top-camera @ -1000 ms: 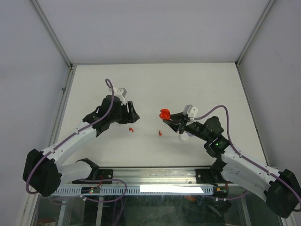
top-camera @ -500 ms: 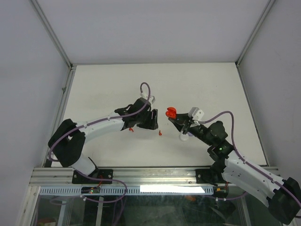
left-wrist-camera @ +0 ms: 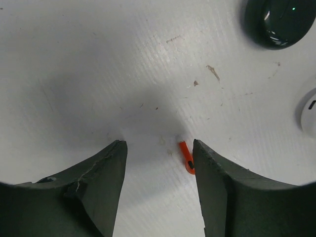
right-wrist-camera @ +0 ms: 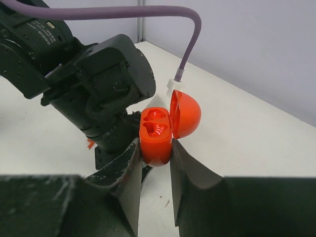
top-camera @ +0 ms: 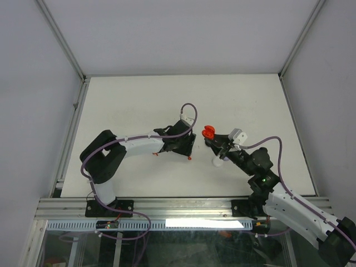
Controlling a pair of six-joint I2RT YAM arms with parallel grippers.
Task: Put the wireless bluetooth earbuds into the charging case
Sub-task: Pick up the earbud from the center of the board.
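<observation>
Tabletop (top-camera: 139,100): matte white, faintly scuffed, grey walls (top-camera: 167,33) around. Left gripper (left-wrist-camera: 159,148) half open, empty, straddling stemmed red earbud (left-wrist-camera: 187,159). Right gripper (right-wrist-camera: 155,149) clamps rounded red charging case (right-wrist-camera: 157,129), lid raised.

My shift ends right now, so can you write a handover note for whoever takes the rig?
Left gripper: open, low over the table, a red earbud beside one finger, not gripped.
Right gripper: shut on the open red case.
Done: case open, no earbud in it.
Left: grasp that earbud, seat it, then the second earbud lying farther left.
</observation>
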